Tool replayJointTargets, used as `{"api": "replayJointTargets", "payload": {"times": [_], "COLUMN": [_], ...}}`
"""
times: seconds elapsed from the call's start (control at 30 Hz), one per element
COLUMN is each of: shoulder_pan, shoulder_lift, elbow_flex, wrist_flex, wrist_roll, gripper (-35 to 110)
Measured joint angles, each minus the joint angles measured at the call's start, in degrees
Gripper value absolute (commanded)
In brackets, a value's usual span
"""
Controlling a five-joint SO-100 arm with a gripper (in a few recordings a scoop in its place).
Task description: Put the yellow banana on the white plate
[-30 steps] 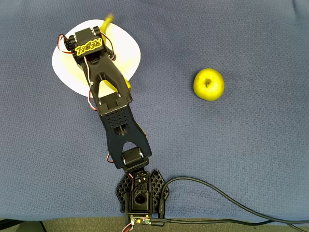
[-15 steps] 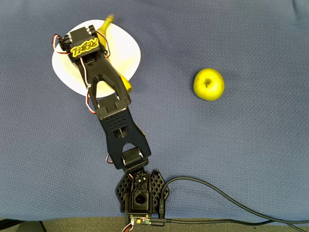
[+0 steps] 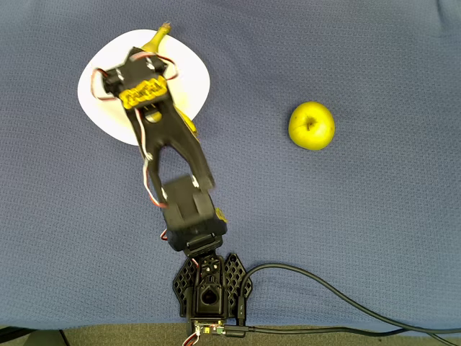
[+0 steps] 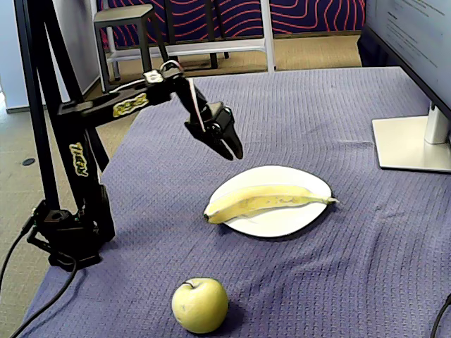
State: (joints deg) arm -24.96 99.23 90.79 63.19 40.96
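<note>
We see the banana [image 4: 264, 201] lying across the plate [image 4: 282, 220], dark tip hanging just over the rim. Our end effector [image 4: 235, 153] hangs above it, empty and nearly closed. The apple [image 4: 200, 304] sits apart on the desk [image 4: 366, 267].

The overhead view looks straight down on the table [image 3: 374, 238] from well above, the arm's base [image 3: 210, 292] at its bottom edge. The fixed view stands low beside the table, looking across it at a slant, closer in, the base at its left. Both share the white plate [image 3: 194, 72] [image 4: 303, 179], yellow banana [image 3: 160, 36] [image 4: 264, 201] and apple [image 3: 311, 125] [image 4: 200, 304].
</note>
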Motion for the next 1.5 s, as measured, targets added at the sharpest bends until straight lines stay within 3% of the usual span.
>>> {"api": "replayJointTargets", "payload": {"times": [0.33, 0.7, 1.13, 1.5], "shoulder_pan": [8.96, 14.68, 16.96, 17.58], "shoulder_lift": [23.38, 41.75, 67.32, 77.52], "elbow_flex": [26.89, 50.19, 69.26, 76.46], "wrist_flex": [-12.13, -19.86, -15.21, -10.55], "wrist_roll": [-34.01, -50.71, -52.56, -49.39], "gripper": [0, 0, 0, 0]}}
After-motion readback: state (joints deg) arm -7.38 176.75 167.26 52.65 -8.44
